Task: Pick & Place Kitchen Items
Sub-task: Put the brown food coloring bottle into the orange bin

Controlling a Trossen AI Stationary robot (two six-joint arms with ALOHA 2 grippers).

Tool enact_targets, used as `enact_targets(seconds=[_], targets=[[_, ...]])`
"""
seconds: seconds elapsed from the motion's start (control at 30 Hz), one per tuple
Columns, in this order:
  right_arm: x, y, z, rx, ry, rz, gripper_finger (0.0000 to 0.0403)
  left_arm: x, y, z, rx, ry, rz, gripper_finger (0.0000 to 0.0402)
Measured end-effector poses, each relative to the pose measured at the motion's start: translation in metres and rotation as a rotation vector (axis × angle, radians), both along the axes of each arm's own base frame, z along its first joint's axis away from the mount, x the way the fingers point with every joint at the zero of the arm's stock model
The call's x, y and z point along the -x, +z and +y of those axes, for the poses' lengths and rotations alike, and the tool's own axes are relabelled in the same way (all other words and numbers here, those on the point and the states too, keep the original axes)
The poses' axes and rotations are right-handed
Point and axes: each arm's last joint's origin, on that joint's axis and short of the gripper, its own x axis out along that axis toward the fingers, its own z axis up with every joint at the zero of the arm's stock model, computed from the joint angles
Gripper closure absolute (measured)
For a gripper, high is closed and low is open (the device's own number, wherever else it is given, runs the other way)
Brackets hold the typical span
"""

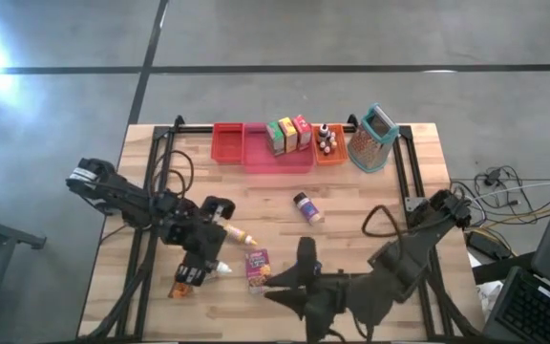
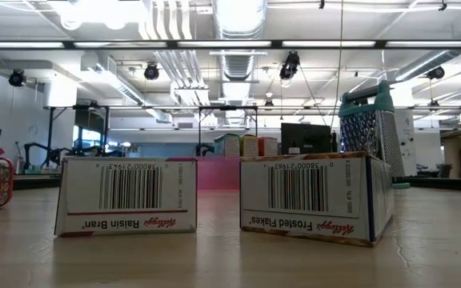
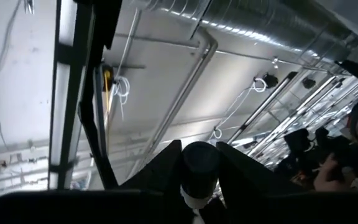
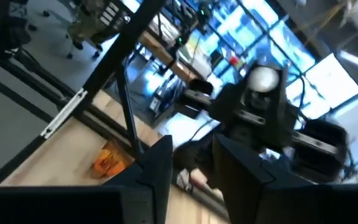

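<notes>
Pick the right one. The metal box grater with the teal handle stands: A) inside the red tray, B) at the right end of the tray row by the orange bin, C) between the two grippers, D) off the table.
B: in the high view the grater stands upright just right of the orange bin.

My wooden table (image 1: 151, 287), red tray (image 1: 227, 141), pink tray (image 1: 277, 161) and orange tray (image 1: 329, 156) along its far edge, a metal grater (image 1: 371, 139) beside them, small jar (image 1: 307, 207) lying mid-table, purple box (image 1: 257, 268) flat nearer me
</notes>
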Motion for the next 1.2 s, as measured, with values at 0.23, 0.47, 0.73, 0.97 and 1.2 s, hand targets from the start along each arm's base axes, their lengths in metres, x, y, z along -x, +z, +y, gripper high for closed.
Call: enact_targets(seconds=[0.23, 0.47, 0.73, 0.97, 1.2], targets=[[-0.001, 0.015, -0.025, 0.018, -0.192, -0.088, 0.0311, 0.014, 0.019, 0.008, 0.021, 0.186, -0.036, 0.0303], [0.018, 0.050, -0.062, -0.043, -0.175, -0.155, 0.0285, 0.020, 0.029, 0.015, 0.260, 0.400, -0.017, 0.0303], [0.006, 0.076, -0.114, -0.208, -0.048, -0.302, 0.0257, 0.019, 0.045, 0.019, 0.366, 0.443, -0.061, 0.0303], [-0.006, 0.082, -0.139, -0.306, 0.034, -0.377, 0.0243, 0.020, 0.059, 0.022, 0.391, 0.438, -0.094, 0.0303], [-0.008, 0.085, -0.149, -0.401, 0.029, -0.399, 0.0232, 0.017, 0.061, 0.022, 0.399, 0.435, -0.056, 0.0303]])
